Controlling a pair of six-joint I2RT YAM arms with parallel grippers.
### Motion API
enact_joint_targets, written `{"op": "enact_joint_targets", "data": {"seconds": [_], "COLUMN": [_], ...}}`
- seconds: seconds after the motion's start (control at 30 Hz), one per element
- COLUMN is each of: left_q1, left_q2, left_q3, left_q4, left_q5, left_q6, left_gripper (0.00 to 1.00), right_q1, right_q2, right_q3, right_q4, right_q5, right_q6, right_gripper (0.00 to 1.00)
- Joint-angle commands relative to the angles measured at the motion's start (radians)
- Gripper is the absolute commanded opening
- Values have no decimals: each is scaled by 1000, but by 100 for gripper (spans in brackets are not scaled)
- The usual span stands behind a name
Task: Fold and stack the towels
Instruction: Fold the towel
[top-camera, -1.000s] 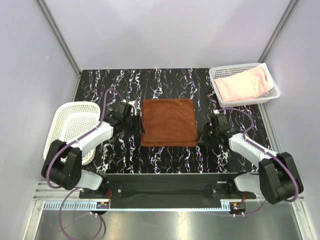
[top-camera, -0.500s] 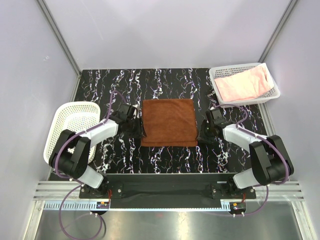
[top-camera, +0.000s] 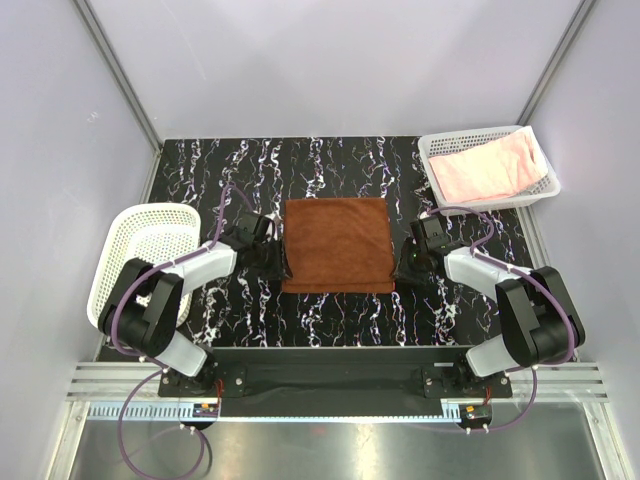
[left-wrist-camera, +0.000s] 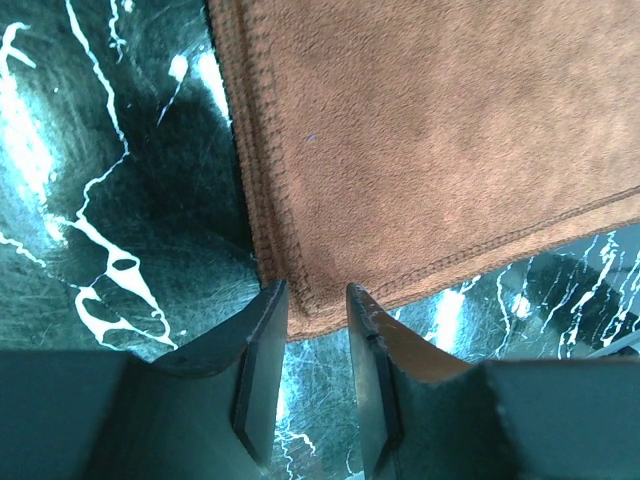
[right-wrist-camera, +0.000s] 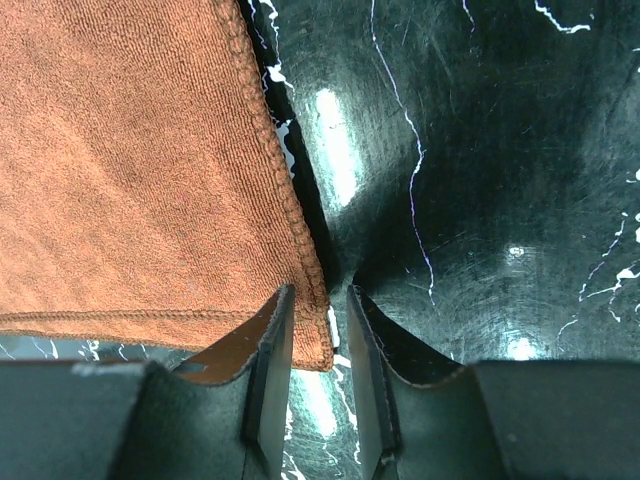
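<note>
A rust-brown towel lies flat and spread in the middle of the black marbled table. My left gripper is low at its near left corner. In the left wrist view that corner of the towel sits between the tips of the left gripper, whose jaws stand a little apart. My right gripper is at the near right corner. There the hemmed corner of the towel lies between the slightly parted tips of the right gripper. A pale pink towel lies crumpled in the far right basket.
A white mesh basket stands at the far right corner and holds the pink towel. Another white mesh basket sits tilted off the table's left edge, close behind my left arm. Grey walls enclose the table on three sides.
Both grippers have come down a little at the brown towel's near corners. The towel itself has not moved.
</note>
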Motion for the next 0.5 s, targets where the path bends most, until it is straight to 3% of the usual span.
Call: {"op": "enact_joint_targets", "data": {"seconds": [0.0,0.47], "left_q1": [-6,-4], "left_q2": [6,3], "left_q3": [-6,-12], "left_q4": [54,47], "left_q5": [25,25], "left_q6": [-6,-6], "left_gripper": [34,22], "right_q1": [2,4], "right_q2": [8,28], "right_q3": [13,1], "right_q4": [13,55], "right_q5": [40,23], "right_q6": [-6,-7], "right_gripper": [34,28]}}
